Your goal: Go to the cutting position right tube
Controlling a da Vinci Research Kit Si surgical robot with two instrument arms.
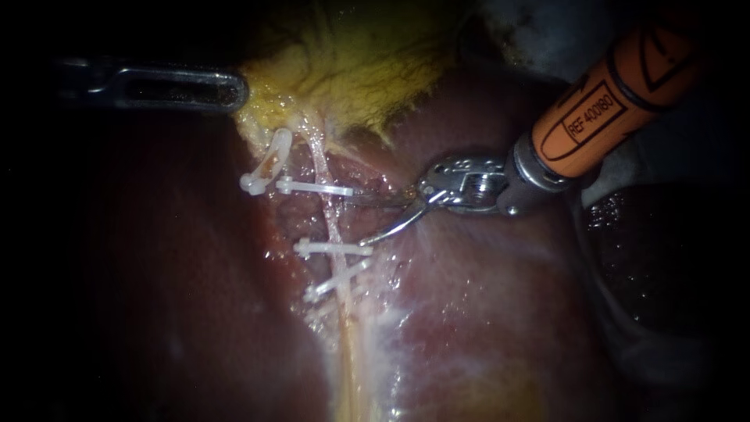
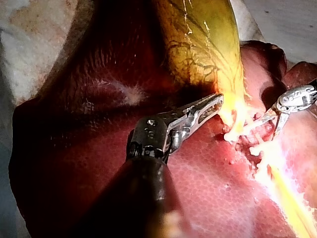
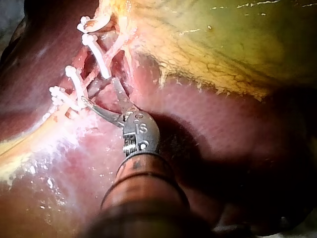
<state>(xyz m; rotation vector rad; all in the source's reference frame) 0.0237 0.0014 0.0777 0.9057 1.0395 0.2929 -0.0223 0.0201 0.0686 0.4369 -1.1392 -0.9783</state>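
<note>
Tissue here is soft, wet and easily torn: the right tube point(image 1: 331, 219), a thin pale strand on the liver point(image 1: 484, 312) below the gallbladder point(image 1: 351, 70), looks best taken on its bare stretch between the white clips point(image 1: 312, 187). The right instrument point(image 1: 358, 219) holds its blades parted just beside that stretch, while the left instrument point(image 1: 234, 88) appears clamped on the gallbladder's edge. Printing marks the orange sleeve point(image 1: 601, 109).
</note>
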